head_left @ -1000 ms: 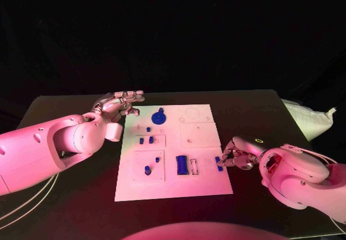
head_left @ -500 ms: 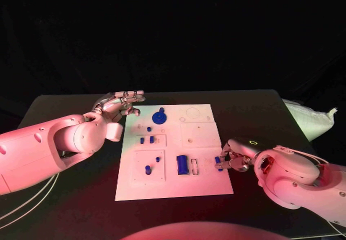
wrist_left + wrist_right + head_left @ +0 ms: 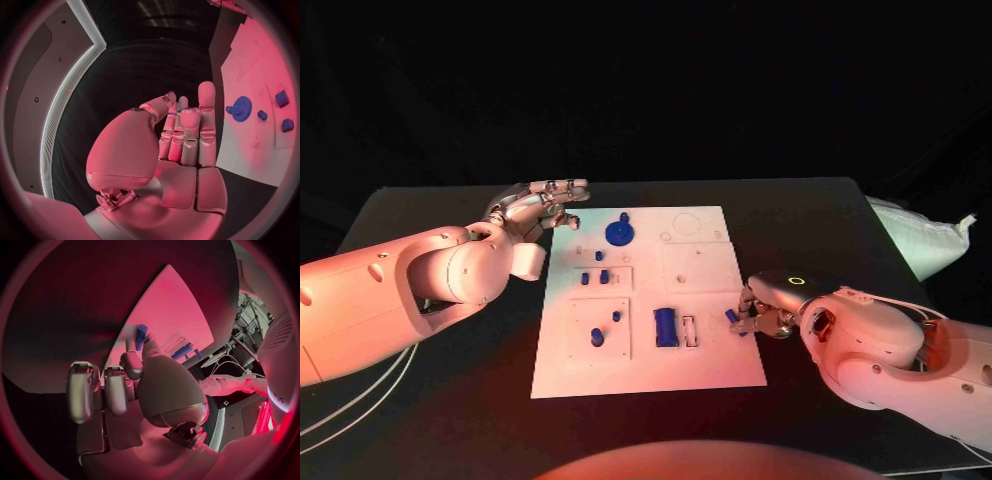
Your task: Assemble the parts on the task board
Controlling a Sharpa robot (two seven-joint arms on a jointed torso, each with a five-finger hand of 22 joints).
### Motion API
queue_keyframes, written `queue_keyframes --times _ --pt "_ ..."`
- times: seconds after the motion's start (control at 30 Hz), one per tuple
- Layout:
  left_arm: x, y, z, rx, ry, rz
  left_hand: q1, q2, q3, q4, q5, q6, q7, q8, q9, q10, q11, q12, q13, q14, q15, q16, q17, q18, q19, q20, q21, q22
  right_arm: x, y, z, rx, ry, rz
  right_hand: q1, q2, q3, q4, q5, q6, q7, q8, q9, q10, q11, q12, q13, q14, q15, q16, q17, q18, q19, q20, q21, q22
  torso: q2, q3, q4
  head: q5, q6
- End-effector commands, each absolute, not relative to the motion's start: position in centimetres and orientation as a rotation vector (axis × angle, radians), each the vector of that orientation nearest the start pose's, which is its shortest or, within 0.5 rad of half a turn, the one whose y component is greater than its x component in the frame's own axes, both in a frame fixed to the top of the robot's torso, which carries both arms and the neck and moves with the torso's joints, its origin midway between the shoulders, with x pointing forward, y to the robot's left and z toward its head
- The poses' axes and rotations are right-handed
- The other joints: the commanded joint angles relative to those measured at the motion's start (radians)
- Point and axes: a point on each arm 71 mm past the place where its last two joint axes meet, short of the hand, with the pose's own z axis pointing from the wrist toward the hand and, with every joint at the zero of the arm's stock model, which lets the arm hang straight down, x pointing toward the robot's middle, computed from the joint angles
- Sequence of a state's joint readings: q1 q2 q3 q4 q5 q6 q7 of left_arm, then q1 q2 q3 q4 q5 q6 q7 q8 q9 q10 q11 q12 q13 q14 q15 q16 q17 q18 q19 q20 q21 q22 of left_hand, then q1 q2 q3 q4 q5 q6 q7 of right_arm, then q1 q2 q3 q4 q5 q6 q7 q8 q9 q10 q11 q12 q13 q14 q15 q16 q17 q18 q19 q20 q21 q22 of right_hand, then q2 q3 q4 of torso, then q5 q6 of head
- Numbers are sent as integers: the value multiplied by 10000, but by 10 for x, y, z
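Observation:
The white task board (image 3: 704, 270) lies in the middle of the black table. On it sit a blue gear (image 3: 619, 235), small blue pegs (image 3: 599, 257) and a blue block (image 3: 666, 327). My right hand (image 3: 764, 312) is at the board's right edge and pinches a small blue peg (image 3: 731, 315); the right wrist view shows that peg (image 3: 141, 335) standing up between thumb and fingertip. My left hand (image 3: 538, 206) hovers off the board's far left corner, fingers straight and together, holding nothing. The left wrist view shows the hand (image 3: 185, 135) beside the gear (image 3: 240, 108).
A white bag (image 3: 920, 240) lies off the table's right edge. White cables (image 3: 343, 410) hang below my left arm. Black table surface (image 3: 805, 215) surrounds the board.
My right hand has shifted only slightly with the blue peg. The left hand has stayed where it was.

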State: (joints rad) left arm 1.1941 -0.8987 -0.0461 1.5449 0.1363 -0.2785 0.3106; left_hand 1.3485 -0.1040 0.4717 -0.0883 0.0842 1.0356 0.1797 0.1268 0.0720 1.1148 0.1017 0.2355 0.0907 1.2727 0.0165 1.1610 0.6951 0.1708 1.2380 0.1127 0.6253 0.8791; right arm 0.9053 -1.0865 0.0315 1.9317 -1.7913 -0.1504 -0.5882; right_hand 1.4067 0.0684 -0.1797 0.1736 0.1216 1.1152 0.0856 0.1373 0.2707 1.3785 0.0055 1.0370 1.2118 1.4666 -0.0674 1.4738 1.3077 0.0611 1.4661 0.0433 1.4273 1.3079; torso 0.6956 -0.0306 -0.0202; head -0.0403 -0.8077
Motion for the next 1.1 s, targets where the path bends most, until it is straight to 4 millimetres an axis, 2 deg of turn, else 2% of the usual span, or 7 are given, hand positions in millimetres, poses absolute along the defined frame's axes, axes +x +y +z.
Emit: queue_keyframes --times 0.03,0.4,0.57,0.67,0.8,0.93,1.1 --pt "483 231 -190 -13234 14647 -15402 -73 -10 -63 -21 52 -72 7 59 0 -69 24 19 16 -36 5 -14 -13 96 -51 17 -34 -12 356 -217 -261 -3489 19838 1533 298 66 196 -73 -80 -9 -32 -75 -89 -25 -45 -53 -18 720 -3 -25 1005 -70 -4 -26 -28 210 -1 5 -4 20 -13" --pt "483 231 -190 -13213 14684 -15402 -73 -10 -63 -21 52 -72 7 59 0 -69 24 19 16 -36 5 -14 -13 96 -51 17 -34 -12 357 -211 -269 -3982 20106 1294 524 -7 514 -208 58 23 -31 -143 -131 -48 -51 -121 -34 726 -9 -14 1039 -72 0 -38 -30 219 -7 -7 -4 3 -15" --pt "483 230 -190 -13204 14714 -15422 -73 -10 -63 -21 52 -72 7 59 0 -69 24 19 16 -36 5 -14 -13 96 -51 17 -34 -12 357 -209 -271 -3838 20207 1394 855 -72 1018 -384 1321 80 -57 -217 -183 -92 -84 -217 -64 731 -48 -9 1064 -74 11 -71 -23 240 -5 -5 11 8 1" --pt "483 230 -190 -13201 14724 -15423 -49 10 -93 -37 57 -83 2 82 2 -88 18 66 18 -44 -1 -9 -41 103 -52 16 -59 -31 356 -208 -270 -3222 20204 1785 1174 30 1534 -579 1443 128 -75 -234 -195 -90 -112 -255 -79 739 -69 8 1098 -83 31 -95 -2 277 -5 -10 5 19 -11" --pt "482 231 -190 -13198 14728 -15419 -49 10 -93 -37 57 -83 2 82 2 -88 18 66 18 -44 -1 -9 -41 103 -52 16 -59 -31 355 -208 -268 -1659 20288 2689 1084 -86 2147 -617 1968 144 -46 -272 -205 -70 -101 -322 -117 745 -49 19 1124 -91 50 -100 21 314 -8 -5 2 48 -21" --pt "482 231 -190 -13191 14736 -15415 -46 11 -94 -39 57 -84 1 83 2 -90 18 68 18 -46 -1 -10 -45 103 -51 16 -58 -31 355 -209 -263 515 20303 3740 414 -272 2854 -239 2385 125 -79 -338 -223 -2 -71 -341 -125 746 -39 13 1124 -92 54 -80 24 322 -10 -9 9 48 -14" --pt "482 230 -190 -13182 14748 -15420 -43 13 -95 -41 58 -85 1 84 2 -92 17 71 18 -48 -1 -11 -49 102 -50 16 -57 -30 355 -208 -254 2730 20125 4711 -282 -511 3382 208 2253 170 -81 -367 -229 79 -101 -252 -50 754 -47 27 1156 -94 66 -85 34 340 -9 -4 0 83 -20"
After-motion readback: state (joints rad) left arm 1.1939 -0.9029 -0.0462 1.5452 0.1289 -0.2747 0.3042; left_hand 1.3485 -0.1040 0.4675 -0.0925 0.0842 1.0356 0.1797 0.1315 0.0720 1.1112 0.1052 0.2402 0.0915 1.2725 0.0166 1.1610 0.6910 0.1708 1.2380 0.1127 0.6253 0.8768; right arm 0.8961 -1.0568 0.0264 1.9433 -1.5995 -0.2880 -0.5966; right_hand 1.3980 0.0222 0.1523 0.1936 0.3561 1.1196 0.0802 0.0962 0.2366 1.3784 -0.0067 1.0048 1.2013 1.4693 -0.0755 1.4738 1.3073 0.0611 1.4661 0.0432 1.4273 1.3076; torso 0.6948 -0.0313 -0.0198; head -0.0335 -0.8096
